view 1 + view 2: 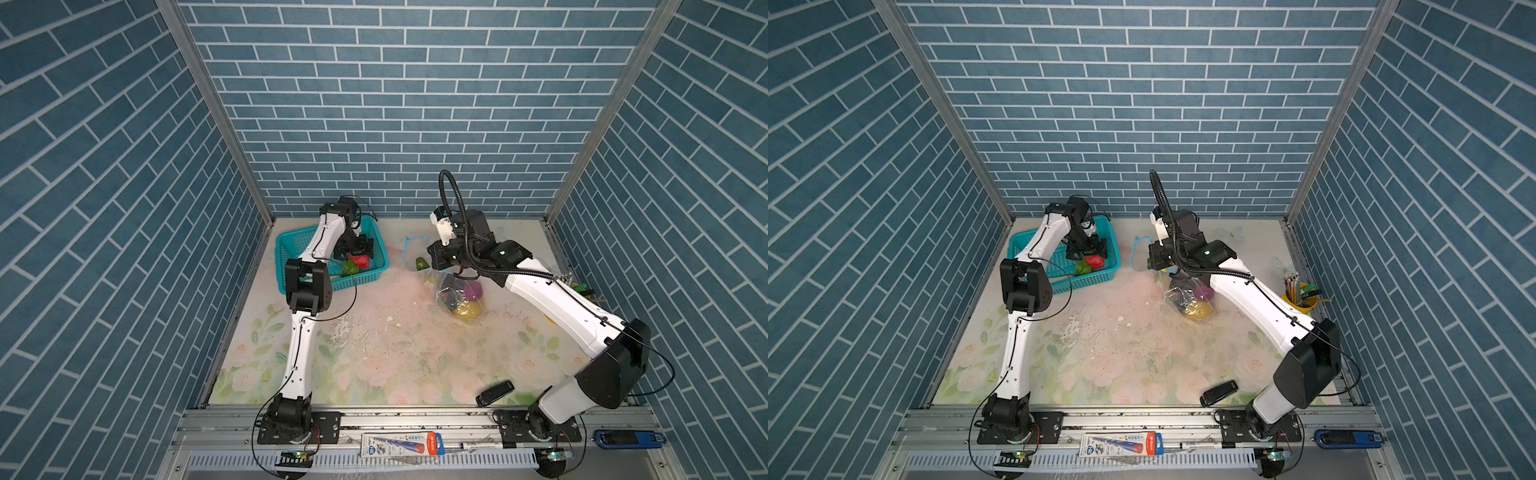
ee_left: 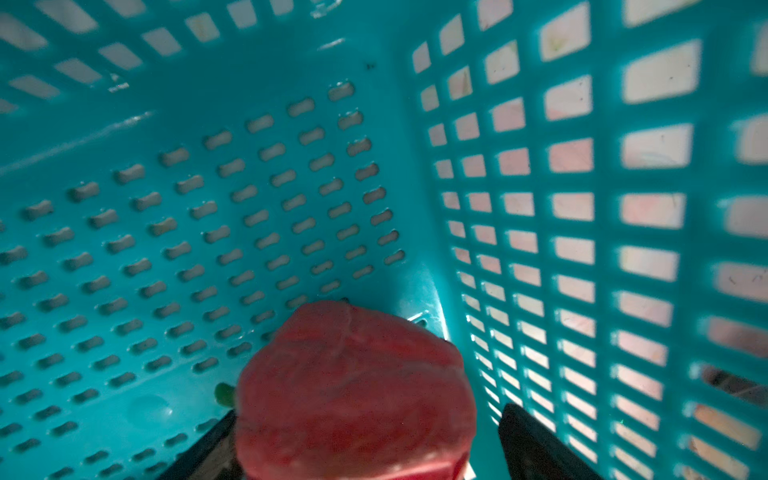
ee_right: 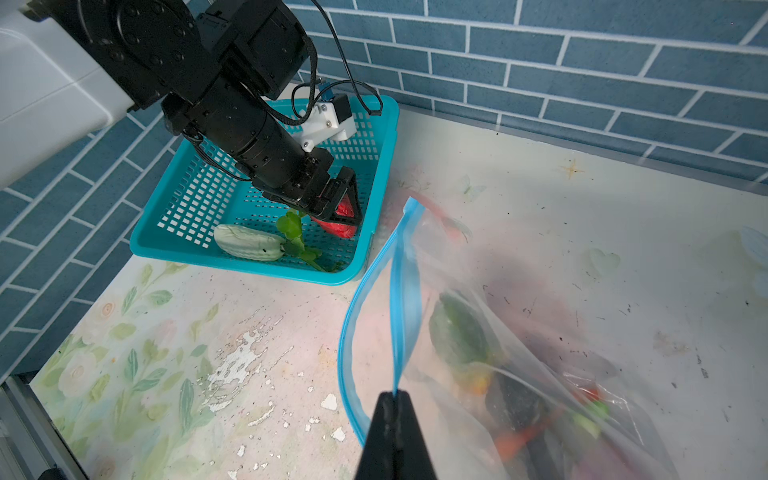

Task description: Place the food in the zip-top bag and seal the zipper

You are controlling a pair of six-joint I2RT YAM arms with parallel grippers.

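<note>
White arms [image 1: 299, 353], black joints [image 1: 308, 286], black cables [image 1: 468, 245]

You will find no text here that you can read. The flat packet [image 1: 402, 444] lying on the front rail [image 1: 415, 419] carries print on its white, blue and orange card, but it is too small to make out; the blue device [image 1: 627, 439] beside it shows marks equally illegible

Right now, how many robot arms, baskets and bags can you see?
Arms: 2, the left arm and the right arm
Basket: 1
Bag: 1
Total: 4
</note>
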